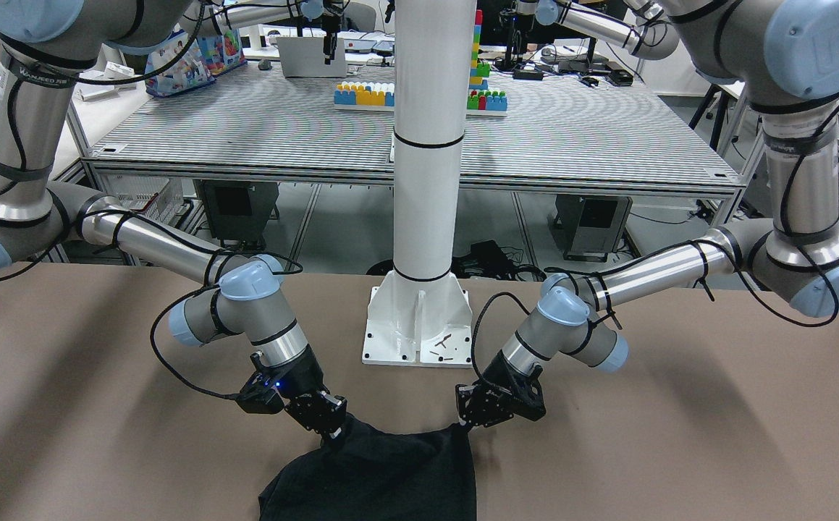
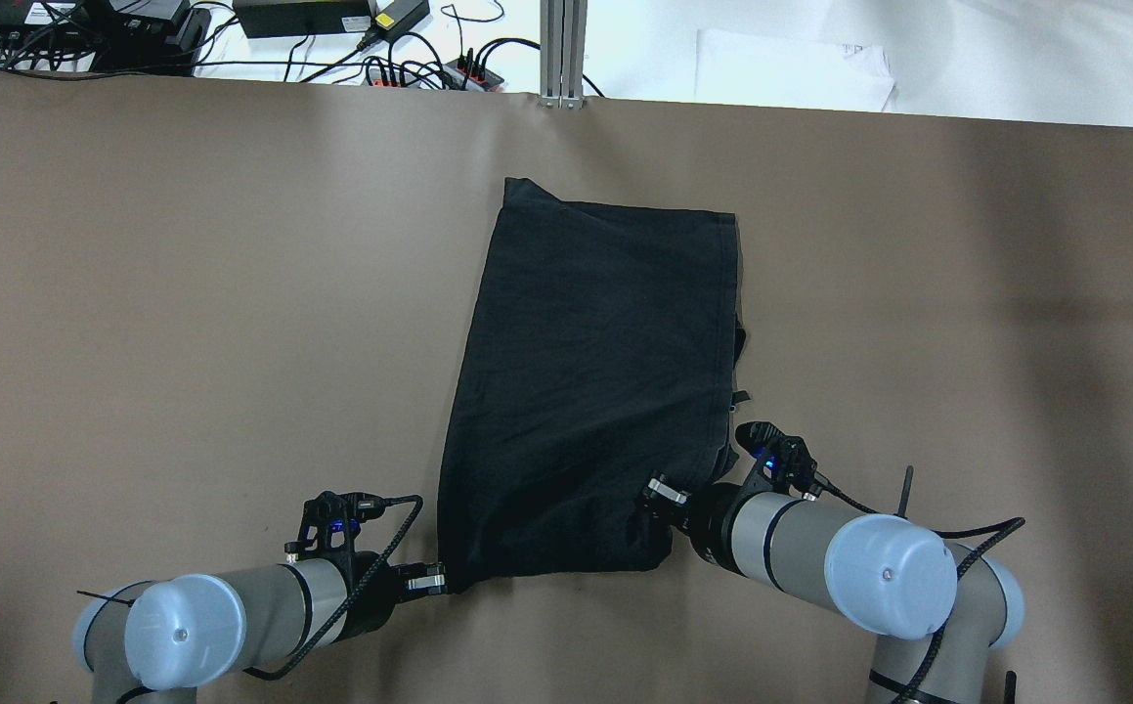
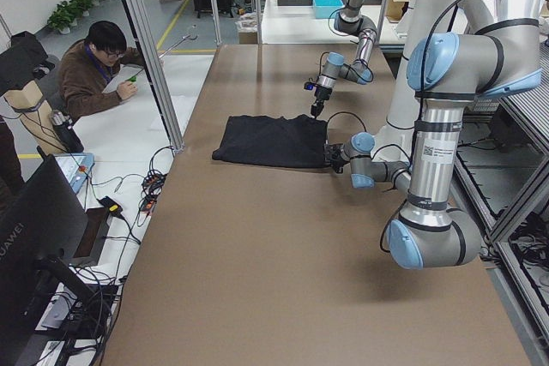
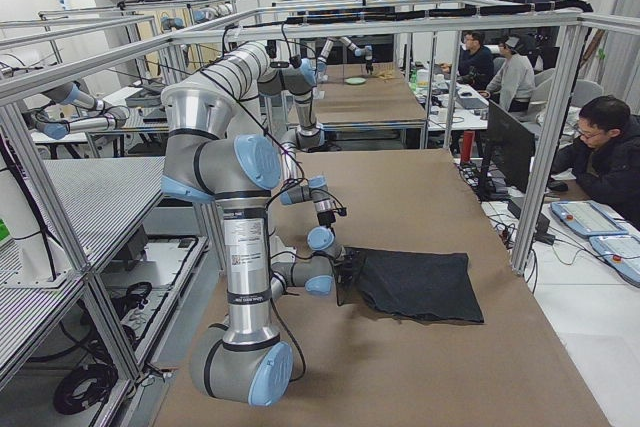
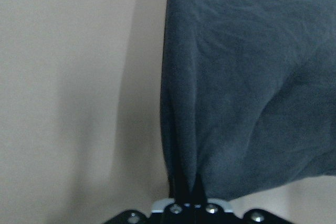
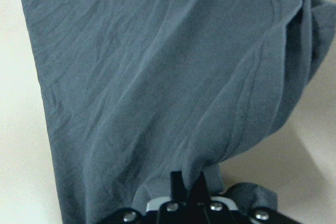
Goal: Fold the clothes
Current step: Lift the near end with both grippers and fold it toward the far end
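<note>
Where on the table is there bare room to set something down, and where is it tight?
Wide bare table lies on both sides of the garment, and a narrower strip between its far edge and the table's far rim. Crowded: the near edge, where the left gripper and right gripper hold its corners, with the white pillar base just behind.
</note>
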`<state>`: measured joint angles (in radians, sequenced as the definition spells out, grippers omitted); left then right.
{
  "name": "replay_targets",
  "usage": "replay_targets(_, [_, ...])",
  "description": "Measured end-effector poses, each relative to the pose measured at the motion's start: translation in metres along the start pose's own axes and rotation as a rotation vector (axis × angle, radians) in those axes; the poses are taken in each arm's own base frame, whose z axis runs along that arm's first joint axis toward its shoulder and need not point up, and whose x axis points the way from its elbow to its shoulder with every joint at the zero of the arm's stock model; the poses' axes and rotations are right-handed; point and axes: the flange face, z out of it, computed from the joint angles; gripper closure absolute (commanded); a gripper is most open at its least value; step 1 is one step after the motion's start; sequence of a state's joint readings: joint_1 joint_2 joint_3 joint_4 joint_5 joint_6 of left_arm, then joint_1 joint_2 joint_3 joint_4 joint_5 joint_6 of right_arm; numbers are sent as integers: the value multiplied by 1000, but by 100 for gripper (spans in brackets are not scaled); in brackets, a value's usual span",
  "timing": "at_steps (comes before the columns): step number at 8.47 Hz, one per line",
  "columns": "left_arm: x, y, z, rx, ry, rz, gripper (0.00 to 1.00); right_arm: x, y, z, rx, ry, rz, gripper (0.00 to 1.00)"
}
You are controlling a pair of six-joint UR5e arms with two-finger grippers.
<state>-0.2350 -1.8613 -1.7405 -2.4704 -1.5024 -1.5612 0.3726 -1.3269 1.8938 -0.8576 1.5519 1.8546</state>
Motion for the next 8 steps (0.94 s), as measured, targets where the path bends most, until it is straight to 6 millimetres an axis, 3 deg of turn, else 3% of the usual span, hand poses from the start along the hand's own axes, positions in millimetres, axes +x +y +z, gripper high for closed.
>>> replay_targets(2, [20,-5,-21,-18,54,-3,100,-3,10,-22,-30,-19,-4,100])
replay_targets(4, [41,-11,-53,-36,117,-5,100,2,37,-55,-95,-34,-13,100])
replay_targets(7, [46,-23,-118,-93,184,-3,100,20,66,-98,-176,-30,-23,100])
replay_targets(8, [47,-27,-131,-95,195,-2,100,22,69,-106,-188,-33,-24,100])
